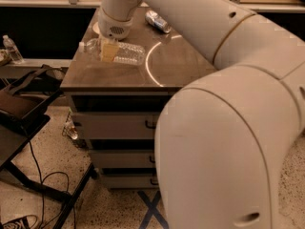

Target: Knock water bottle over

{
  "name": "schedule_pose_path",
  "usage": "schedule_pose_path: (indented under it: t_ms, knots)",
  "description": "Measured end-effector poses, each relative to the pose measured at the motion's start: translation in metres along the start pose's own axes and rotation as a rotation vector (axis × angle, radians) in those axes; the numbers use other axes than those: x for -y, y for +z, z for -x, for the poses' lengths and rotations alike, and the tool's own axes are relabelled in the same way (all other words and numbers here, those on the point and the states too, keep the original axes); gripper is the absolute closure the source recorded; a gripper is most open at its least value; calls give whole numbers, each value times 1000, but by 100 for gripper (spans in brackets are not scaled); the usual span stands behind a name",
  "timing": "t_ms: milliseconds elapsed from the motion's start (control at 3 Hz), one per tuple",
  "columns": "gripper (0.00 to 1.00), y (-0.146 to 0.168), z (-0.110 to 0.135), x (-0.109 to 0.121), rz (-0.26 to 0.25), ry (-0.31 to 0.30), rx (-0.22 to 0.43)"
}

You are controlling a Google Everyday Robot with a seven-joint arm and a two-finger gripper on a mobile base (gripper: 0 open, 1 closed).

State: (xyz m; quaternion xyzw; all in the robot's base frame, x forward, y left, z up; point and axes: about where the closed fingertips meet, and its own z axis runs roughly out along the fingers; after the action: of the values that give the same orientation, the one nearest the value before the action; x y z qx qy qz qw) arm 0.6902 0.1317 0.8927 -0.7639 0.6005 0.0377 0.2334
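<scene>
The water bottle [127, 54] is clear and ribbed, and is held on its side by my gripper just above the brown cabinet top [181, 66], with its white cap [83, 46] pointing left. My gripper [108, 51] hangs from the white wrist over the left part of the top. Its tan tip is directly at the bottle's middle, overlapping it. My big white arm crosses from the lower right and hides the right side of the cabinet.
A silver-blue can [158, 21] lies at the back of the top. A small clear bottle [11, 49] stands on a ledge at far left. A dark bag on a black stand [21, 104] is left of the cabinet, with cables [43, 185] on the floor. The drawers [114, 125] are closed.
</scene>
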Motion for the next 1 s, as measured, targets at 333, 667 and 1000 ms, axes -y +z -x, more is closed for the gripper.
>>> schedule_pose_path:
  t_ms: [333, 667, 1000]
  knots:
    - [100, 27, 17, 5, 103, -98, -59]
    - [100, 45, 29, 13, 208, -173, -111]
    - [100, 73, 40, 14, 275, -206, -130]
